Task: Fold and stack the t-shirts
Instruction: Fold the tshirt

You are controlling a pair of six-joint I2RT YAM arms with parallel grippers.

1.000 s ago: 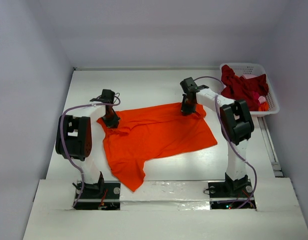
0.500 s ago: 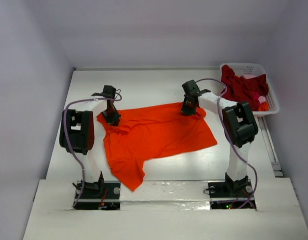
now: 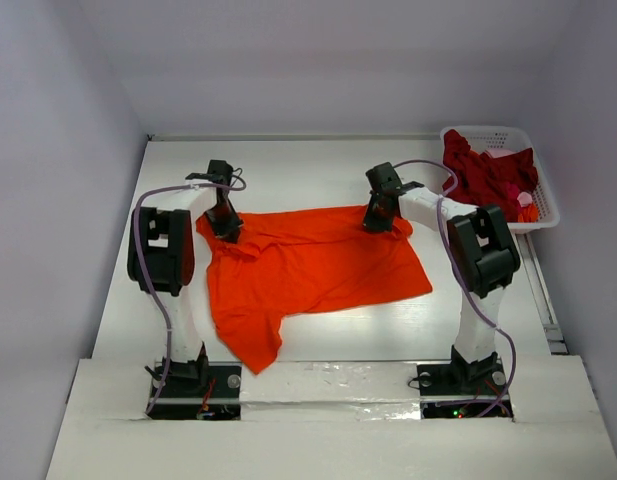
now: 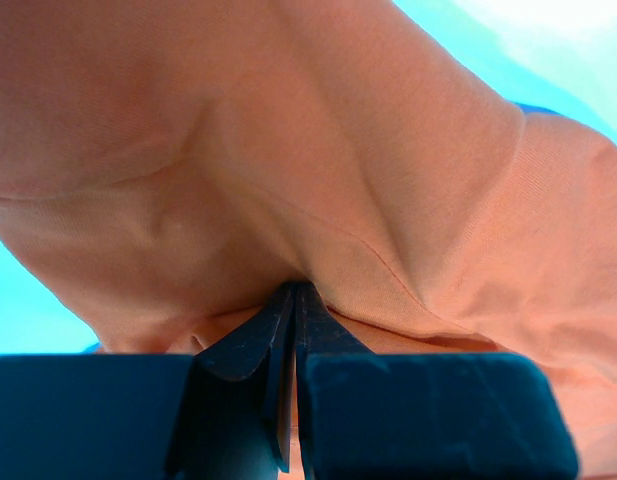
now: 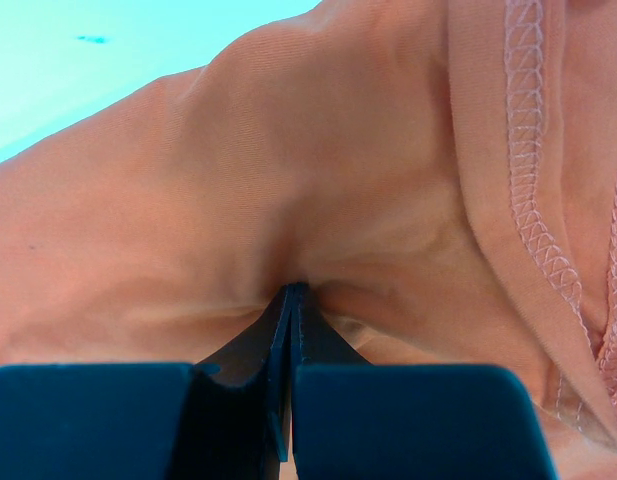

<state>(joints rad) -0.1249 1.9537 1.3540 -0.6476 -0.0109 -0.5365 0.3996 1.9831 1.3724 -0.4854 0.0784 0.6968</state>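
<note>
A bright orange t-shirt lies spread across the middle of the table, one sleeve trailing toward the near edge. My left gripper is shut on the shirt's far left corner; in the left wrist view the cloth bunches into the closed tips. My right gripper is shut on the far right corner, where folds of the shirt pinch into its tips and a stitched hem runs beside them. A dark red t-shirt lies crumpled in the basket.
The white lattice basket stands at the far right edge of the table, holding the red shirt plus small pink and orange bits. White walls close the table on the left, back and right. A raised strip runs along the near edge.
My left gripper has shifted the shirt's far edge slightly away from me, keeping its hold. The cloth has pulled flatter and the near sleeve has drawn back a little.
</note>
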